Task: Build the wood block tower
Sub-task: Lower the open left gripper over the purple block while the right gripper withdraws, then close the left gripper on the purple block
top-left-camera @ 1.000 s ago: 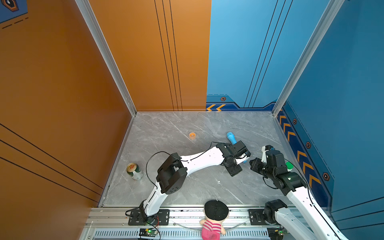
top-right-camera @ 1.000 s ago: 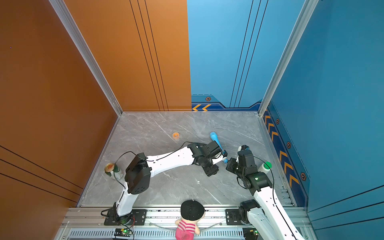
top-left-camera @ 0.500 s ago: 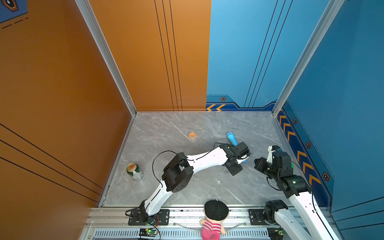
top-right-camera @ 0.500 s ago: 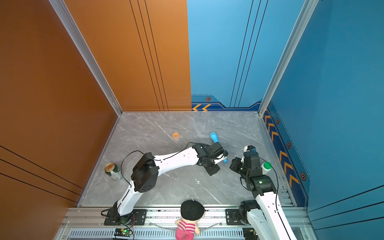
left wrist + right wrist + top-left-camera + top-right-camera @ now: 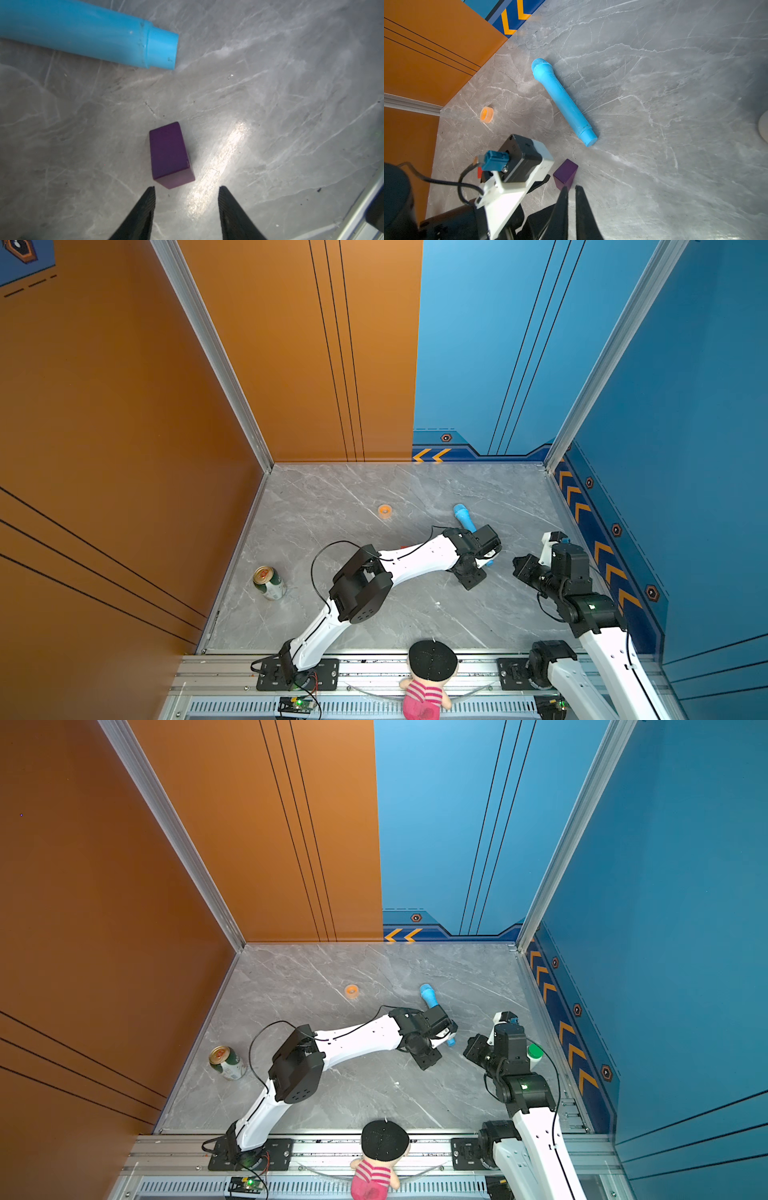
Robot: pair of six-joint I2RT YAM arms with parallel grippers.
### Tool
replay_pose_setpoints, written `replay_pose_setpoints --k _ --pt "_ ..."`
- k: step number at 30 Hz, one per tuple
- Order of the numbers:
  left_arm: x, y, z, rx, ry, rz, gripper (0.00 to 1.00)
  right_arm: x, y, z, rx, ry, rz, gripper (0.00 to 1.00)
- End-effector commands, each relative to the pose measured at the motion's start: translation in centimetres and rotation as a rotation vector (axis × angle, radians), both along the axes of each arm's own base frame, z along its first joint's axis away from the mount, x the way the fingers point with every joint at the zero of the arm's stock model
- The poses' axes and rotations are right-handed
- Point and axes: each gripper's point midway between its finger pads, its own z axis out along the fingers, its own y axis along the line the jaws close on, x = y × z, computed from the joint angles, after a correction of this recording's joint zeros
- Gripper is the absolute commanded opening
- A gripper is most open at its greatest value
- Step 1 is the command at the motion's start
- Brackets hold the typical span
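A purple block (image 5: 170,153) of the wood block tower lies on the grey marble floor, alone. My left gripper (image 5: 187,188) hovers over it, open, and the block sits just beyond the fingertips, nearer one finger; nothing is between the jaws. My right gripper (image 5: 571,187) is shut and empty, its tips well above the table and off to the right of the same purple block (image 5: 565,173). In both top views the left arm's wrist (image 5: 478,547) covers the block. A small red piece (image 5: 479,172) peeks out behind that wrist. No other blocks show.
A long blue tube (image 5: 463,516) lies close by, its end near the block (image 5: 162,49). An orange tape ring (image 5: 385,510) sits farther back, a green can (image 5: 269,583) at the left, a green-capped white bottle (image 5: 534,1052) by the right arm, a doll (image 5: 430,676) on the front rail.
The right arm has drawn back to the right, away from the left wrist. The left arm's elbow has swung to the right while its wrist stays by the tube's end.
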Motion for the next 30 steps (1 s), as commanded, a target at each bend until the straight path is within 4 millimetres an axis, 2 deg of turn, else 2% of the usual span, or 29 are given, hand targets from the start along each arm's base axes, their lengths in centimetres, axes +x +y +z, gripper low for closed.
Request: replay_pose_setpoints --k 1,10,21,30 --pt "0.5 -0.1 0.0 0.015 -0.021 0.024 0.5 -0.6 0.0 -0.4 0.002 0.02 0.015 0.11" --pt "0.9 -0.8 -0.6 0.013 -0.019 0.043 0.5 -0.7 -0.2 -0.4 0.012 0.018 0.009 0.11" --pt "1.4 -0.8 -1.5 0.028 -0.021 0.061 0.51 -0.7 -0.4 -0.7 0.018 0.024 0.004 0.12" --pt "1.5 -0.9 -1.9 0.03 -0.016 0.068 0.44 -0.8 -0.5 -0.9 0.022 0.027 0.0 0.12"
